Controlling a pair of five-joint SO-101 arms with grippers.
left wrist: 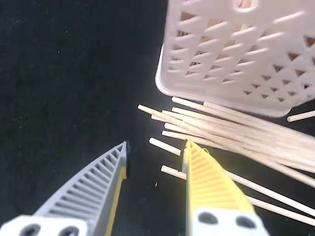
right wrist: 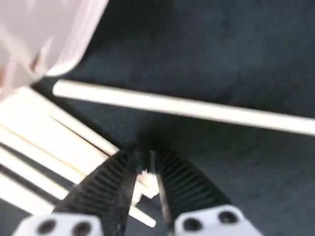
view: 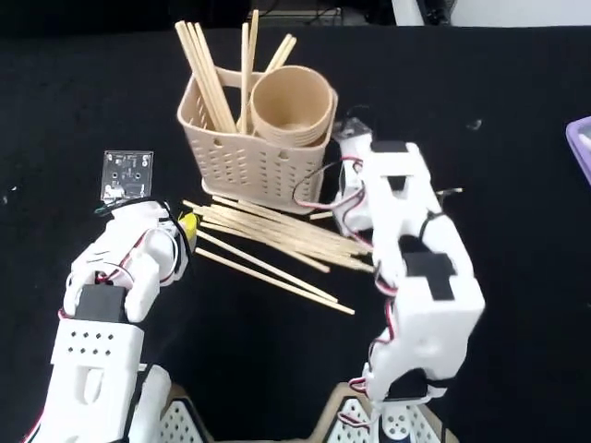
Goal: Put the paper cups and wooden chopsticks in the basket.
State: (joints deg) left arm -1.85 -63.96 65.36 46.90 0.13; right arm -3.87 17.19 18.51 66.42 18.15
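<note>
Many wooden chopsticks (view: 286,238) lay loose mid-surface, just before the basket (view: 242,166).
Right end effector (right wrist: 143,157) was shut, empty, at the chopsticks' ends; left end effector (left wrist: 156,146) stood part open, risking scattering neighbours.

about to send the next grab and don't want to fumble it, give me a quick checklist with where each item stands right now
1. Left jaws open: ok, part open at the near ends of the loose chopsticks.
2. Right jaws holding something: not ok, shut empty at the pile's other end.
3. Cups in the basket: ok, stacked inside.
4. All chopsticks in: not ok, a pile lies on the table in front of the basket.
5. Room left in the basket: cannot tell; upright chopsticks and the cups fill much of it.
</note>
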